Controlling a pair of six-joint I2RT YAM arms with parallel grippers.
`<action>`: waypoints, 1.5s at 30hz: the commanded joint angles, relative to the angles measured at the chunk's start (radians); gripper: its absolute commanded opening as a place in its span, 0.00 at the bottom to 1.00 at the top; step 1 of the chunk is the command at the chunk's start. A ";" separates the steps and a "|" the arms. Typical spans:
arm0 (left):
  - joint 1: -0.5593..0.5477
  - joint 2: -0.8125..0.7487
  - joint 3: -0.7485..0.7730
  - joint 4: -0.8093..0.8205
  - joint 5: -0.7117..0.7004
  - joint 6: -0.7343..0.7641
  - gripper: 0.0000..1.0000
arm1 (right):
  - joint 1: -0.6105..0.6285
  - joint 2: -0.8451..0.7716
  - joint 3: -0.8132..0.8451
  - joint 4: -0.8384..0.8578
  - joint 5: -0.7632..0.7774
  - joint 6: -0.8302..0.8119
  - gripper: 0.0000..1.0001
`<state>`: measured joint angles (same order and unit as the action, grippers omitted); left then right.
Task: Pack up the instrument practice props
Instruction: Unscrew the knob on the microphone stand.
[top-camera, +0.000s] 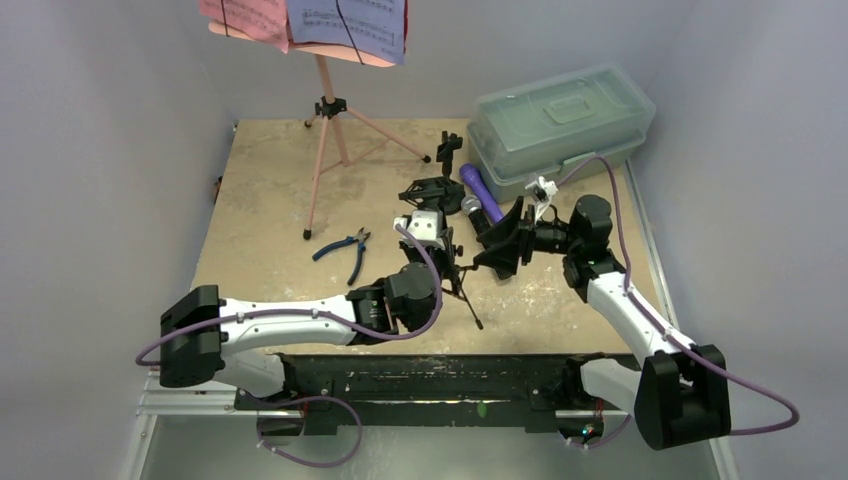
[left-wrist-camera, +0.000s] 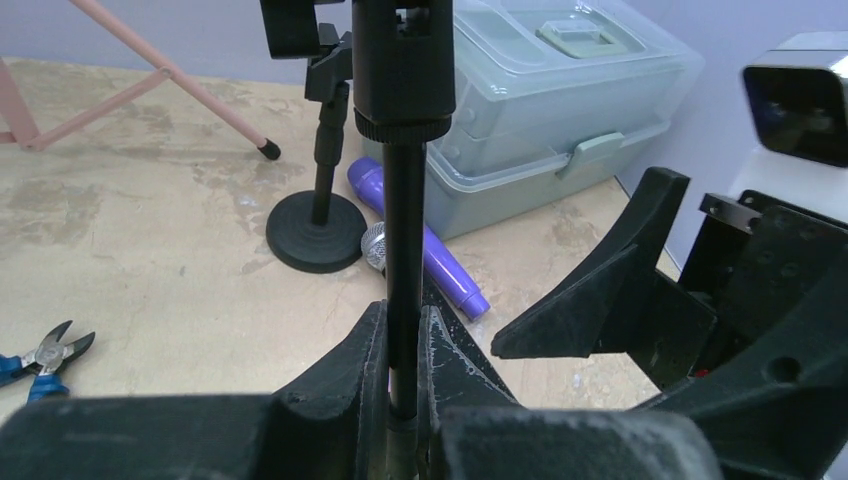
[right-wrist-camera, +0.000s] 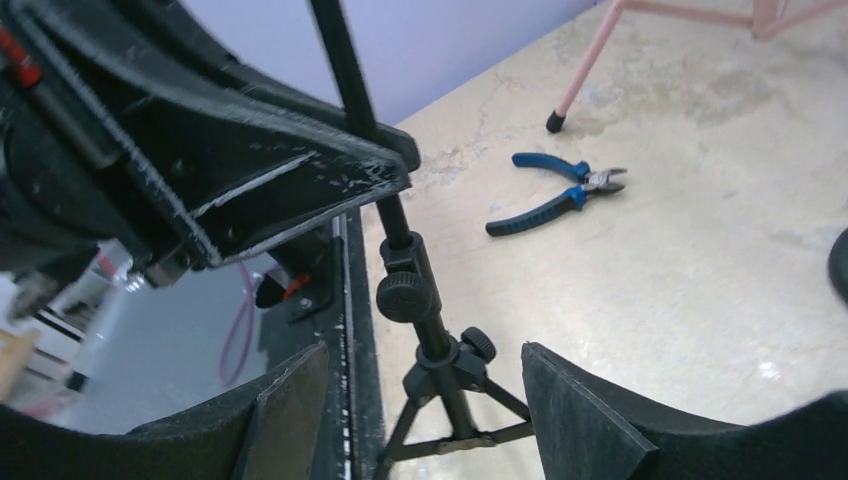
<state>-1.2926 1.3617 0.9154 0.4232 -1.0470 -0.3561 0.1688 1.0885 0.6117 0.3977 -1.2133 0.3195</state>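
No legible text, brand, number or sign in any of the three views.

Only printed marks: the printed music sheets (top-camera: 345, 20) on the pink tripod music rack (top-camera: 322, 120), at the far edge of the bench. Staves of notation show on the lavender sheet and the red one, too small to read. No title, word or figure can be made out on them.

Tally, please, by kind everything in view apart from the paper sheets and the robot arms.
Microphones: 2 (purple plastic microphone, black silver-headed microphone)
Microphone stands: 2 (black round-based stand, black tripod stand)
Pink tripod music rack: 1
Blue-handled pliers: 1
Translucent greenish lidded plastic box: 1
Total: 7
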 joint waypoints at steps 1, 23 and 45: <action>-0.008 0.052 0.062 0.208 -0.044 0.077 0.00 | -0.002 0.035 -0.026 0.178 0.032 0.289 0.72; -0.016 0.124 0.116 0.237 -0.019 0.078 0.00 | 0.019 0.087 -0.017 0.145 0.080 0.263 0.46; -0.017 0.113 0.114 0.205 -0.001 0.051 0.00 | 0.019 0.064 -0.017 0.180 0.026 0.210 0.00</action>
<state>-1.3003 1.5021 0.9798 0.5674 -1.0595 -0.2783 0.1894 1.1816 0.5861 0.5430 -1.1748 0.5781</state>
